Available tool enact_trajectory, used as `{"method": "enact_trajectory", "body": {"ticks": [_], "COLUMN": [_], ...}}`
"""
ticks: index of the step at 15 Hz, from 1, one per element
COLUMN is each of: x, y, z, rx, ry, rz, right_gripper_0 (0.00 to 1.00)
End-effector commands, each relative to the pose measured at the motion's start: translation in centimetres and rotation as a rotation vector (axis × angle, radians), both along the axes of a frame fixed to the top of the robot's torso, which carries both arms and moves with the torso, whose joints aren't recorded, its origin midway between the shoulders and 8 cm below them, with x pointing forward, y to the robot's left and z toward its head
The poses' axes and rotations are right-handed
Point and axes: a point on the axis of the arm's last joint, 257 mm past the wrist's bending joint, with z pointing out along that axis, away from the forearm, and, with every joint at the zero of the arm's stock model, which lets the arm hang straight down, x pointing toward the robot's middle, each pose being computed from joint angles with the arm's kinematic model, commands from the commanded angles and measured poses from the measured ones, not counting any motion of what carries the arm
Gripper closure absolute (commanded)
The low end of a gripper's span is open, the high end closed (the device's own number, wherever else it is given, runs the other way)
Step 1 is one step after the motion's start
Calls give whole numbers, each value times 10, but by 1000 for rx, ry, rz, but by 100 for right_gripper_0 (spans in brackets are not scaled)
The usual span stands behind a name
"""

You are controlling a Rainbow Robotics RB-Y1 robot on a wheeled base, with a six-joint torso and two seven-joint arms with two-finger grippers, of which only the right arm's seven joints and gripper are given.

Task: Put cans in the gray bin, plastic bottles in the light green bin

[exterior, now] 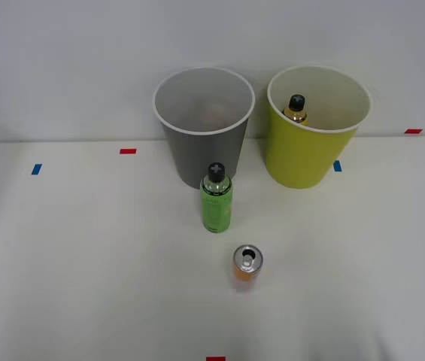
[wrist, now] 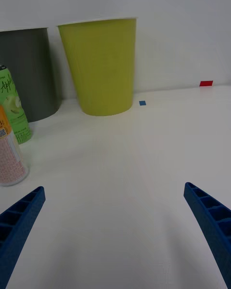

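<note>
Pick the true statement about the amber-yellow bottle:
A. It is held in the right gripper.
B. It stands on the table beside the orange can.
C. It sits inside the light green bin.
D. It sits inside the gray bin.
C: the amber-yellow bottle's black cap and shoulders show above the cream inner wall of the light green bin.

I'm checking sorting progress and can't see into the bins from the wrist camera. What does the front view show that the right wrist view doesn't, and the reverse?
Front view alone: the amber bottle standing inside the light green bin, and the gray bin's interior. Right wrist view alone: the right gripper, open over bare table. Both: both bins, the green bottle and orange can standing on the table.
</note>
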Motion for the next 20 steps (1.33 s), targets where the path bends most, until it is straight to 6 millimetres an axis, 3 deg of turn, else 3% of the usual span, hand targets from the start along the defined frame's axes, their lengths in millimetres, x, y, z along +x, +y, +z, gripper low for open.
{"method": "enact_trajectory", "body": {"ticks": [1,20], "x": [0,0], "y": [0,0], "z": [0,0], "rx": [0,0], "ry": [0,0], "rz": [0,0], "right_gripper_0": [0,0]}}
